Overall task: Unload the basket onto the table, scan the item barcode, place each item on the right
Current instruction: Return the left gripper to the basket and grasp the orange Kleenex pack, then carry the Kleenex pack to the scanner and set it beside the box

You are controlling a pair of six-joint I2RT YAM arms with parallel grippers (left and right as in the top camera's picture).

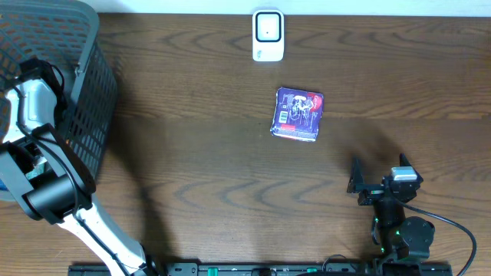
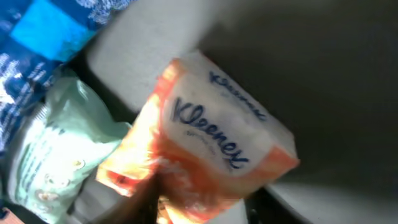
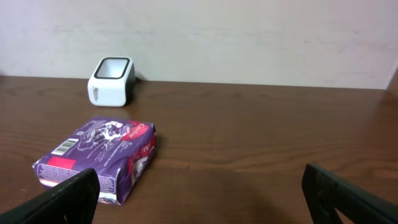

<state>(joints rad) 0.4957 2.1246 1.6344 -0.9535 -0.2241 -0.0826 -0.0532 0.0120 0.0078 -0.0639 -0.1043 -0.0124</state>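
Your Kleenex pack (image 2: 211, 143) lies in the basket (image 1: 84, 92). It looks soft and light, so pinch it across its narrow sides. Only the left wrist view shows it, close against the left end effector (image 2: 155, 205); you cannot tell if that is clamped. Overhead adds the scanner (image 1: 268, 34) and purple pack (image 1: 298, 115) on the table (image 1: 192, 169). The right end effector (image 3: 202, 196) stands wide apart.

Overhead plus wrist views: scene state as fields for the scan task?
scanner: upright, far edge of table
purple pack: flat, in front of scanner, not touching it; barcode facing up
basket: far left, holds Kleenex pack and green pack
left arm: reaching into basket, Kleenex pack right at its camera; grip unclear
right tool: open, empty, raised, facing purple pack
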